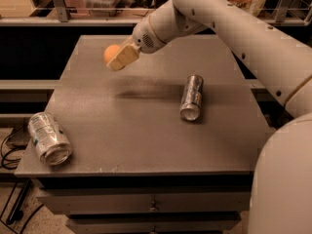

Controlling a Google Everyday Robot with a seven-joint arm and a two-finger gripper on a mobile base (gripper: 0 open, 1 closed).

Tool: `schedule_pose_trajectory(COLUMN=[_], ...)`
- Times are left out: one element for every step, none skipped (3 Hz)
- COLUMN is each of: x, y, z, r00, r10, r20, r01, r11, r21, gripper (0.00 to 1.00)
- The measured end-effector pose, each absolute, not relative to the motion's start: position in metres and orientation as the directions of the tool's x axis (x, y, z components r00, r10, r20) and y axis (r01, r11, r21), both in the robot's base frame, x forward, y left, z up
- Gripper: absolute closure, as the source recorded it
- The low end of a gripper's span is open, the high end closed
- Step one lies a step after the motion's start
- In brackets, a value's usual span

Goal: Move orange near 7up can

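**Orange clamped in the air, 7up can well apart from it**

Gripper (116, 61) over the far left part of the grey table (146, 150), at the end of the white arm (229, 23) reaching in from the right side of the scene. Fingers closed tight on the orange (109, 52). One tan finger (124, 56) lying across the right side of the fruit, the other hidden behind it. Orange lifted, not touching the table top (a soft dark shadow (146, 89) on the surface, a little nearer and to the right).

7up can (48, 138) lying on its side at the near left corner of the table, close to the edge. Shiny metal end turned to the near side, green and white print along the body. Well apart from the orange: can near and left, fruit far and held up in the gripper.

Slim silver can (191, 97) also on its side, right of the middle of the table, with its round end facing near. Well apart from the 7up can and from the orange, and not touched by the gripper.

Below the table top, drawer fronts with a small handle (154, 207). On the floor at the left, dark cables (9, 150). Beyond the far edge, a rail and some objects, too unclear to name.
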State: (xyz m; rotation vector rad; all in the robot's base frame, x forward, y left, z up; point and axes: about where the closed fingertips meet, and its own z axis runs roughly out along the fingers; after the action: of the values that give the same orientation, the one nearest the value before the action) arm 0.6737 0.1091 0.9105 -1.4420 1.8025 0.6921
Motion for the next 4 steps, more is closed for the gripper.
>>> schedule_pose_trajectory(x=[0.641, 0.606, 0.581, 0.567], y=[0.131, 0.16, 0.179, 0.187], z=[0.911, 0.909, 0.903, 0.891], r00=[-0.08, -0.027, -0.001, -0.002], r10=[-0.611, -0.63, -0.646, -0.662], r20=[-0.787, -0.776, -0.763, -0.749], r01=[-0.99, -0.999, -0.999, -0.994], r11=[0.142, 0.037, -0.039, -0.078], r21=[-0.009, 0.004, 0.034, 0.073], gripper=[1.0, 1.0, 1.0, 1.0])
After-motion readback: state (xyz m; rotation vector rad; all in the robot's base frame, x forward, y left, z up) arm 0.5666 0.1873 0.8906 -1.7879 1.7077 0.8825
